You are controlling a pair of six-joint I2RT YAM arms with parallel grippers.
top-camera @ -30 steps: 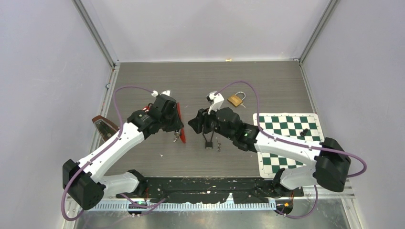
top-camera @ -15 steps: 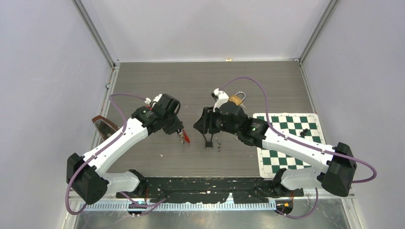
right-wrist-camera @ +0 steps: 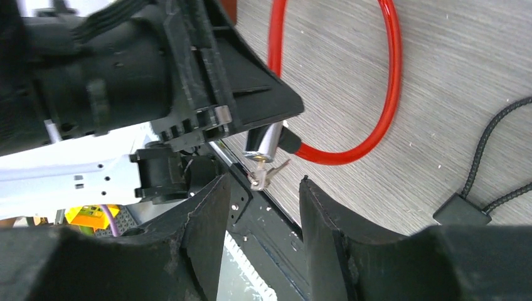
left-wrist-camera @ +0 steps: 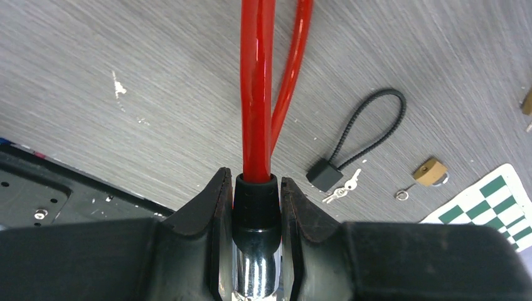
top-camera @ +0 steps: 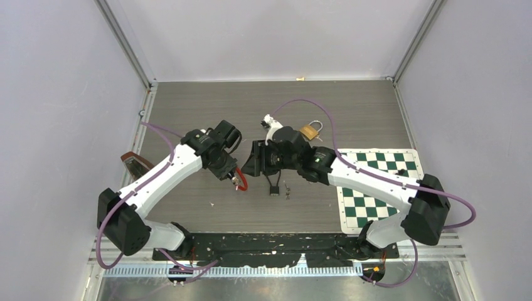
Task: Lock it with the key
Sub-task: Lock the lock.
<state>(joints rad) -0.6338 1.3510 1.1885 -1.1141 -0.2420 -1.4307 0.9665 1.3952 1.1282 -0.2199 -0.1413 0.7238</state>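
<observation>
The red cable lock (left-wrist-camera: 256, 94) is held up off the table (top-camera: 188, 106), near its middle. The left gripper (left-wrist-camera: 254, 188) pinches the lock's black collar and chrome barrel (right-wrist-camera: 263, 145) between its fingers, and the red loop hangs out ahead. Small keys (right-wrist-camera: 262, 178) dangle at the barrel's end. The right gripper (right-wrist-camera: 262, 185) faces them close by, jaws apart and holding nothing. Below lies a small black cable lock (left-wrist-camera: 326, 174) with its own keys, and further off a brass padlock (top-camera: 308, 132) sits beside a green-and-white chequered mat (top-camera: 376, 166).
</observation>
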